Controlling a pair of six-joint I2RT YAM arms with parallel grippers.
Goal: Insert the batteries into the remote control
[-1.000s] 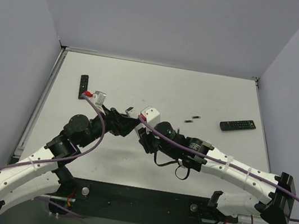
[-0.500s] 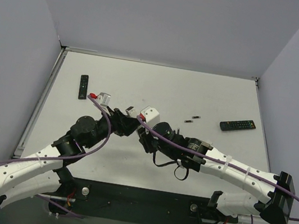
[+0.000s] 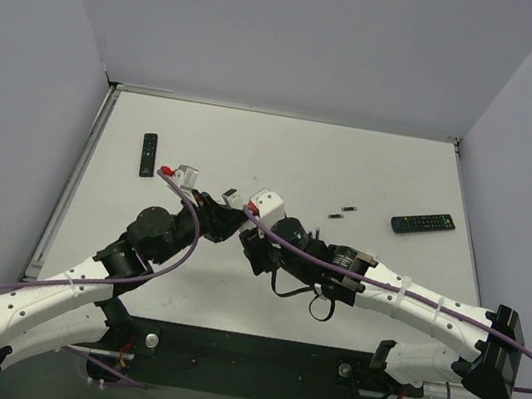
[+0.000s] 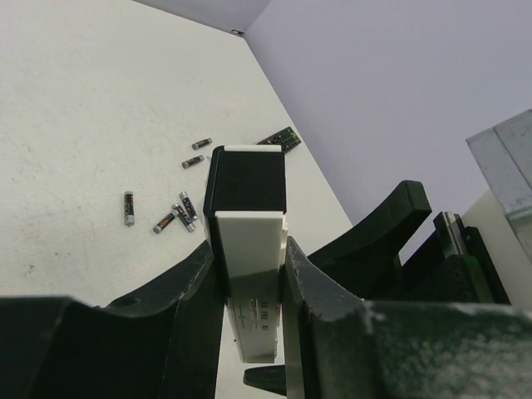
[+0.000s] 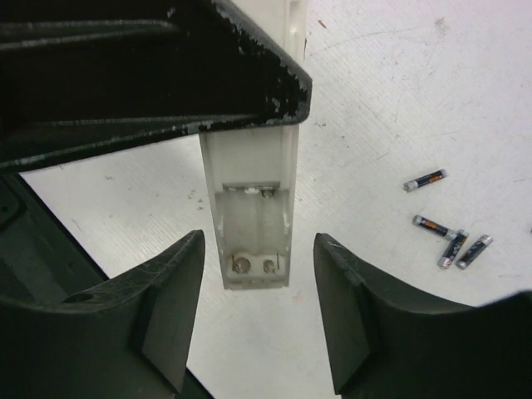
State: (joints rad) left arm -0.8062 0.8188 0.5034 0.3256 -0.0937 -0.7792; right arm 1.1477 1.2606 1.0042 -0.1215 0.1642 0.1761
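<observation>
The left pincer (image 4: 249,259) is clamped on the white remote (image 4: 247,193) mid-bench, while the right pincer (image 5: 258,278) stands parted around its bared battery bay (image 5: 253,231) without touching, the batteries (image 4: 176,218) lie loose at 2 o'clock on the bench (image 3: 354,158), which runs open toward 12 o'clock, and the left pincer has drawn in toward 3 o'clock since a second ago.

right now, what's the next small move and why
Probably the right pincer should draw back from the white remote and drop toward a loose battery: the left pincer clamps the remote, its battery bay is open and empty, and the right pincer's jaws stand apart, holding nothing.
</observation>
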